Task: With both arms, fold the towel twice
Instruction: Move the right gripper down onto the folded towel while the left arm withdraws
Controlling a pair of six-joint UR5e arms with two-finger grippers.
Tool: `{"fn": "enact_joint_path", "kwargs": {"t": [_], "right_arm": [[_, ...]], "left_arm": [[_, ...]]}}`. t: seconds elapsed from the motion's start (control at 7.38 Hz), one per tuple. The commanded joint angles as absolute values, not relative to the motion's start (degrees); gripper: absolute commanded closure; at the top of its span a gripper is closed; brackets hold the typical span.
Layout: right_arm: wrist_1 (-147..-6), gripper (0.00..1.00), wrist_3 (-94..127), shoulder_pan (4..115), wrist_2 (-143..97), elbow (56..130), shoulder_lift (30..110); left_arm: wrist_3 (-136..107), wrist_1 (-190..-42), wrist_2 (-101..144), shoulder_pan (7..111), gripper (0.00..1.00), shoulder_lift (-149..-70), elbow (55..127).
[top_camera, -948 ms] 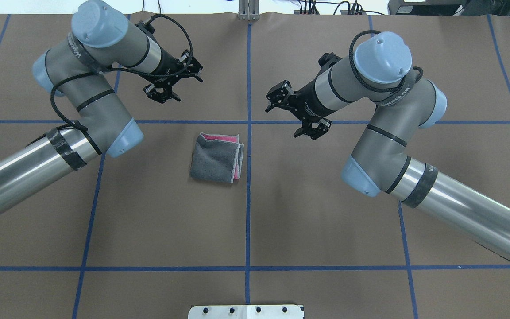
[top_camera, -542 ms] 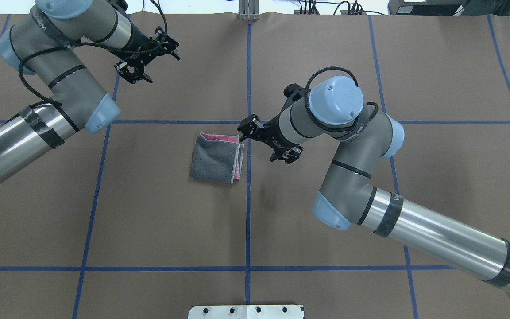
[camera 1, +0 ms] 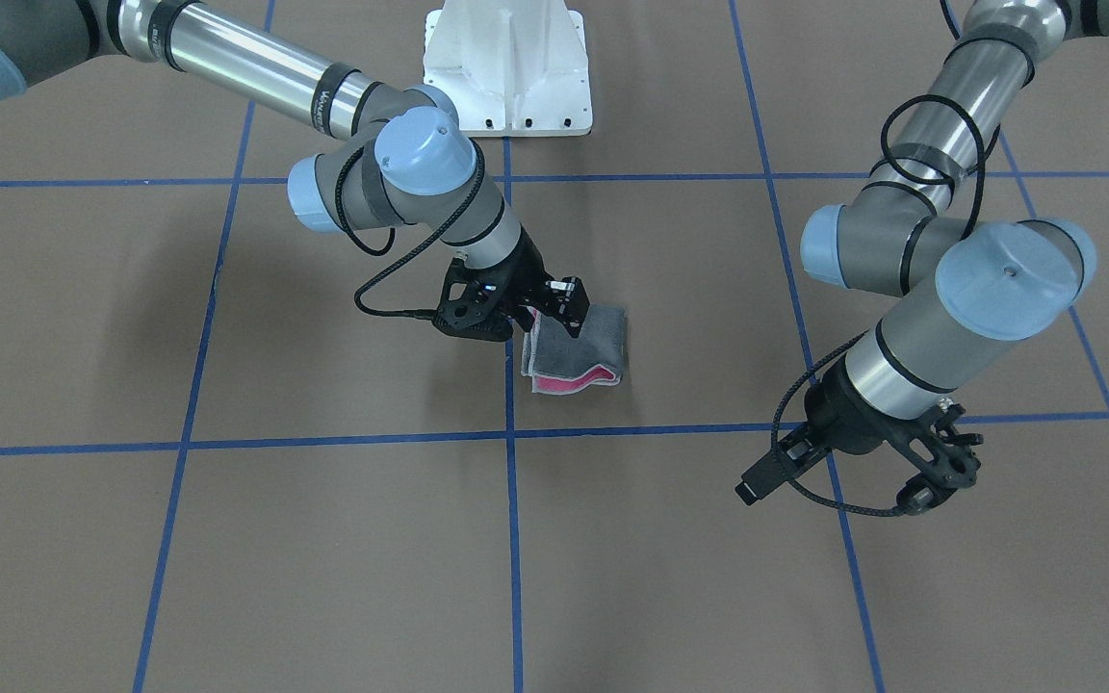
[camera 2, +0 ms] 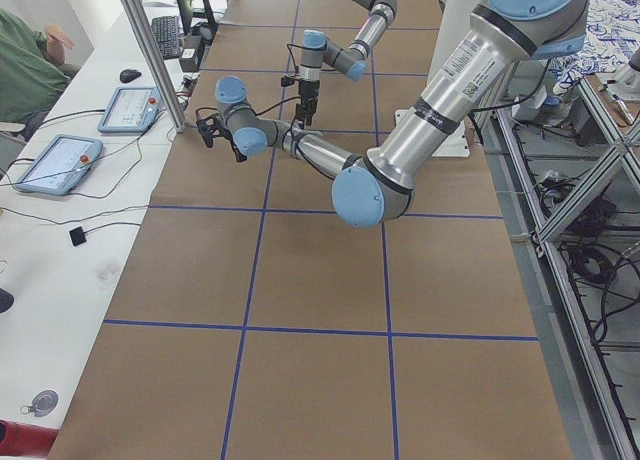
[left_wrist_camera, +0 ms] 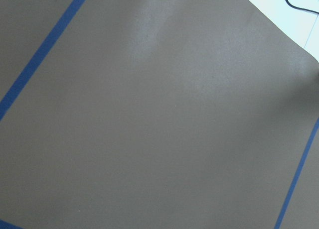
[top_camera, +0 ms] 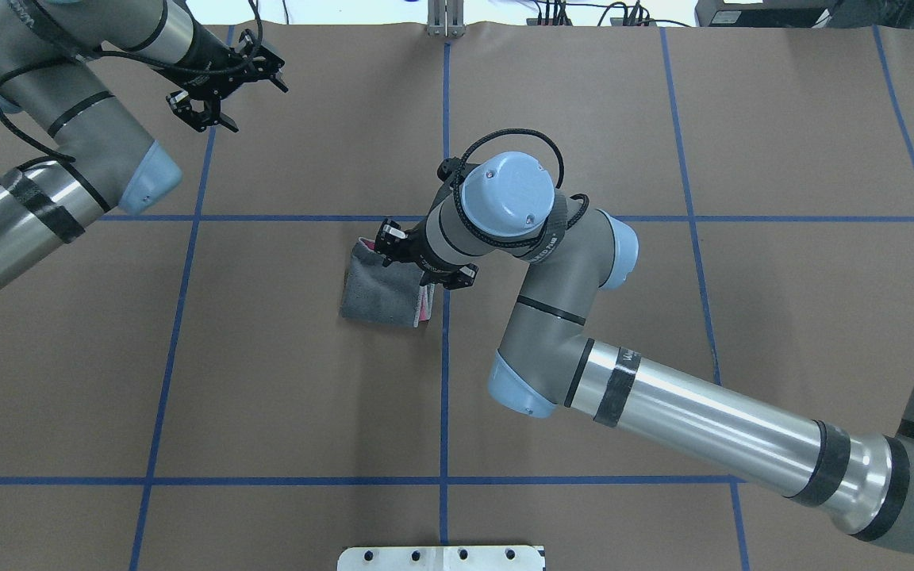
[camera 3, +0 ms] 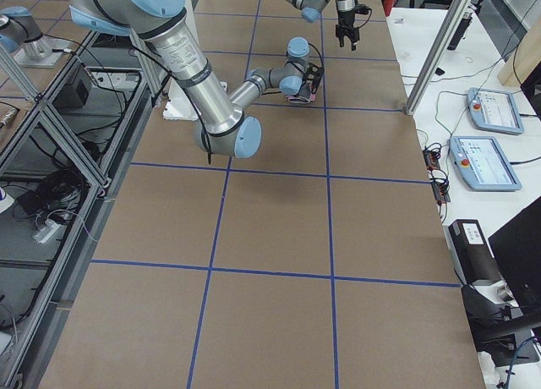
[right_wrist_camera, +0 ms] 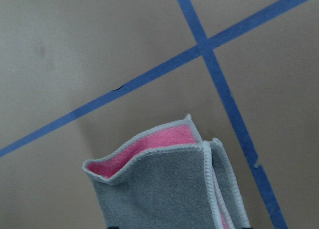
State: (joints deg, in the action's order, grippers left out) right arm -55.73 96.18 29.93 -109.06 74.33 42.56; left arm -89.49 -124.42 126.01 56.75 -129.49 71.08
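Observation:
The towel [top_camera: 382, 292] lies folded on the brown table, dark grey face up, with pink showing at its far and right edges. It also shows in the front view [camera 1: 581, 351] and fills the bottom of the right wrist view [right_wrist_camera: 164, 189]. My right gripper [top_camera: 447, 277] is open and hangs low at the towel's right edge, with its wrist camera over the towel's far edge; in the front view the right gripper [camera 1: 480, 327] is just beside the towel. My left gripper [top_camera: 205, 113] is open and empty at the far left, well away from the towel, and shows in the front view [camera 1: 942, 476].
Blue tape lines [top_camera: 445, 373] divide the table into squares. The white pedestal base [camera 1: 506, 67] stands at the robot's edge. Side tables hold tablets [camera 3: 493, 162] and cables. A person [camera 2: 25, 75] sits beside the far table end. The left wrist view shows table and a white surface with a black cable.
My right arm has swung left and down, from beside the towel to its right edge. My left arm has drawn back toward the far left corner. The towel has not moved.

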Motion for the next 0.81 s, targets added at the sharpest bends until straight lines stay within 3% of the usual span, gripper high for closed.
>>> {"fn": "enact_joint_path", "kwargs": {"t": [0.0,0.68], "right_arm": [[-55.63,1.0,92.9,28.92,-107.49,71.56,40.97],[-55.37,1.0,92.46,28.65,-106.53,64.0,34.56]], "left_arm": [[-89.38,-124.37,126.12,57.39,0.01,-129.46,70.4],[-89.38,-124.45,126.21,57.74,0.01,-129.29,69.78]]}}
